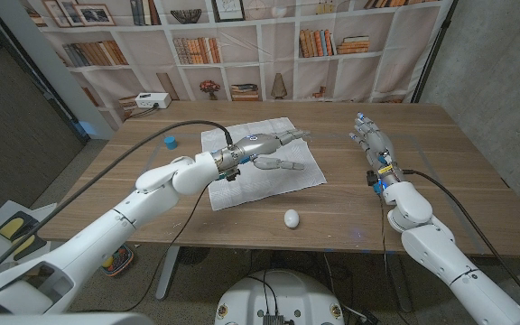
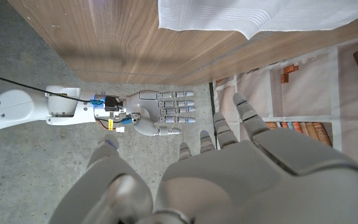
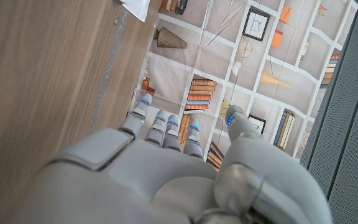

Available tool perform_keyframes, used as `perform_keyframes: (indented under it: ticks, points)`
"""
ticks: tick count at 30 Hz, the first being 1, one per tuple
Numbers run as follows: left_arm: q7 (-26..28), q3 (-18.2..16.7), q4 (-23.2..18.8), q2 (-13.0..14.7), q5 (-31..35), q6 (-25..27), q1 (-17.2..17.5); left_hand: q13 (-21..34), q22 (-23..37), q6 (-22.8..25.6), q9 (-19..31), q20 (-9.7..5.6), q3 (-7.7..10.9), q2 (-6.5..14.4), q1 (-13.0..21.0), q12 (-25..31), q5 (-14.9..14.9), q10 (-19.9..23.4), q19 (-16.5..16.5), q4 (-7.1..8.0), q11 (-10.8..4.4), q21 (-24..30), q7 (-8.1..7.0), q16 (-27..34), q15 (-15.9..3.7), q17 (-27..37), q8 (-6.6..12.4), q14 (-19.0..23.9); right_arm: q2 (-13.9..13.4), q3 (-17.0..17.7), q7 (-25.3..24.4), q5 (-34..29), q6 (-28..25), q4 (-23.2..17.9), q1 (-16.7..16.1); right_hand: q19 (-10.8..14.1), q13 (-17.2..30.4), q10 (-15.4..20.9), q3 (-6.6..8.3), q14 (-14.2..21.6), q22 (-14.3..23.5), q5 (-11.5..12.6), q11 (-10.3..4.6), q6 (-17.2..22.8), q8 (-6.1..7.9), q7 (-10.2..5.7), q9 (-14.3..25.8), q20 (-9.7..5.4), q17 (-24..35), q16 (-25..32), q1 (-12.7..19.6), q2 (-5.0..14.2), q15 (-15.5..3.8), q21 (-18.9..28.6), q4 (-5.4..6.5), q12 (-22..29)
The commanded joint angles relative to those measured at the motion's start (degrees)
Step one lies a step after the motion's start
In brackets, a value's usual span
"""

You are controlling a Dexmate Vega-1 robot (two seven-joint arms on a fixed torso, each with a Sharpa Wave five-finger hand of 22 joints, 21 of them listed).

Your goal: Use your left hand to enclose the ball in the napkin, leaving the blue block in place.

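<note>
The white ball (image 1: 292, 218) lies nearest the camera in the head view, on bare table (image 1: 441, 162) near the front edge, just off the near edge of the napkin (image 1: 262, 162) and touching nothing. The napkin lies spread open and flat in the middle of the table, which suits wrapping: the ball must first be brought onto the cloth, or the cloth drawn over it. The left hand (image 1: 269, 149) hangs over the napkin, fingers (image 1: 289, 165) apart and extended, holding nothing; judged from this pose, it is placed to take either the cloth or the ball, but neither is yet touched, so the enclosing has not begun. The blue block (image 1: 170, 141) stands well apart, toward the far left of the table, beyond the napkin's left edge, where the left arm's reach over the cloth need not disturb it. The right hand (image 1: 373, 143) stands at the table's right side, fingers straight and slightly spread, empty; its station clear of the napkin accords with a task assigned to the left hand alone. In the left wrist view the right hand (image 2: 160, 113) shows the same extended pose.
</note>
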Motion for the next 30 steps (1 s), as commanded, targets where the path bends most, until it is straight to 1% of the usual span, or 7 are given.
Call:
perform_keyframes:
  ticks: [1, 6, 13, 17, 19, 23, 30]
  points:
    - [-8.33, 1.85, -5.02, 1.25, 5.48, 0.37, -2.33, 0.35, 0.27, -4.36, 0.2, -0.31, -0.52, -0.62, 0.5, -0.1, 1.17, -0.9, -0.14, -0.06, -0.02, -0.01, -0.79, -0.05, 0.14, 0.27, -0.02, -0.62, 0.58, 0.57, -1.06, -0.16, 2.49, -0.59, -2.24, -0.17, 0.03, 0.4, -0.29, 0.2, 0.17, -0.17, 0.03, 0.45, -0.47, -0.02, -0.07, -0.05, 0.13, 0.3, -0.36, -0.15, 0.24, 0.21, -0.06, -0.4]
    - [-7.76, 2.84, -7.07, 1.64, 11.6, -0.37, -2.96, 0.64, 0.63, -6.93, 0.34, -1.08, -1.14, -0.03, 1.35, 0.37, 3.99, -1.06, 1.96, 0.07, 0.54, 0.83, -0.77, 0.61, 0.03, 0.47, 0.16, 0.28, 0.94, 0.64, -1.24, -0.28, 3.83, -0.48, -2.82, -0.2, -0.02, 0.58, -0.4, 0.34, 0.18, -0.19, 0.29, 0.52, -0.61, -0.03, -0.17, -0.06, 0.05, 0.36, -0.53, -0.09, 0.29, 0.23, -0.01, -0.42]
    - [-13.04, 4.24, -11.45, 1.95, 16.48, 1.61, -3.66, 1.39, 2.32, -8.87, 0.6, -2.91, -2.21, 2.04, 3.02, 1.34, 8.85, -1.07, 8.3, 0.67, 0.24, 4.55, -0.55, 2.75, -1.34, 1.58, 0.88, 6.16, 1.32, 0.86, -1.52, -0.08, 5.13, -0.53, -3.79, -0.19, -0.08, 0.84, -0.54, 0.53, 0.19, -0.22, 0.17, 0.57, -0.79, 0.0, -0.27, -0.1, -0.03, 0.44, -0.75, -0.03, 0.45, 0.26, 0.05, -0.41]
    - [-19.01, 5.74, -12.68, 1.71, 16.57, 1.96, -5.53, 1.67, 2.95, -9.17, 0.67, -2.43, -2.65, 2.49, 3.43, 1.92, 10.13, -0.38, 8.22, 0.85, 0.9, 5.14, 0.4, 2.83, -0.82, 2.13, 1.08, 6.49, 1.22, 1.04, -1.92, -0.11, 5.03, -1.05, -4.21, -0.21, -0.11, 0.88, -0.63, 0.56, 0.19, -0.23, 0.36, 0.64, -0.87, -0.03, -0.32, -0.09, -0.07, 0.45, -0.89, -0.02, 0.46, 0.27, 0.09, -0.45]
    - [-20.99, 6.35, -12.68, 1.44, 16.23, 1.63, -6.35, 1.79, 3.13, -9.03, 0.69, -2.43, -2.82, 2.55, 3.55, 2.26, 10.55, 0.18, 8.26, 0.88, 0.87, 5.34, -0.23, 2.81, -0.9, 2.3, 1.2, 6.47, 1.02, 1.12, -2.1, -0.12, 4.62, -1.45, -4.39, -0.2, -0.12, 0.9, -0.66, 0.58, 0.19, -0.24, 0.34, 0.63, -0.91, -0.06, -0.34, -0.08, -0.09, 0.46, -0.94, -0.03, 0.45, 0.28, 0.1, -0.46]
    - [-27.2, 8.01, -12.71, 0.56, 14.96, 1.45, -8.58, 2.28, 3.82, -6.89, 0.81, -2.85, -3.78, 2.6, 3.78, 3.49, 11.83, 2.05, 8.98, 1.14, 0.17, 6.4, -0.78, 3.05, -0.97, 2.88, 2.1, 7.46, 0.89, 1.31, -2.18, 0.08, 4.53, -1.73, -4.67, -0.21, -0.15, 0.97, -0.76, 0.62, 0.2, -0.27, 0.38, 0.68, -0.99, 0.0, -0.38, -0.08, -0.12, 0.48, -1.1, -0.04, 0.52, 0.29, 0.15, -0.49]
    - [-34.64, 9.41, -15.7, -0.14, 17.42, 3.08, -10.06, 2.83, 4.09, -5.76, 0.9, -1.7, -5.05, 1.32, 5.39, 4.71, 12.08, 3.69, 8.45, 0.28, -1.37, 6.8, -0.85, 2.38, -1.41, 3.01, 2.46, 6.99, 1.13, 1.47, -1.77, 0.65, 5.27, -1.02, -4.82, -0.22, -0.19, 1.02, -0.95, 0.6, 0.21, -0.31, 0.39, 0.64, -1.18, 0.03, -0.45, -0.07, -0.18, 0.47, -1.4, -0.08, 0.67, 0.31, 0.24, -0.56]
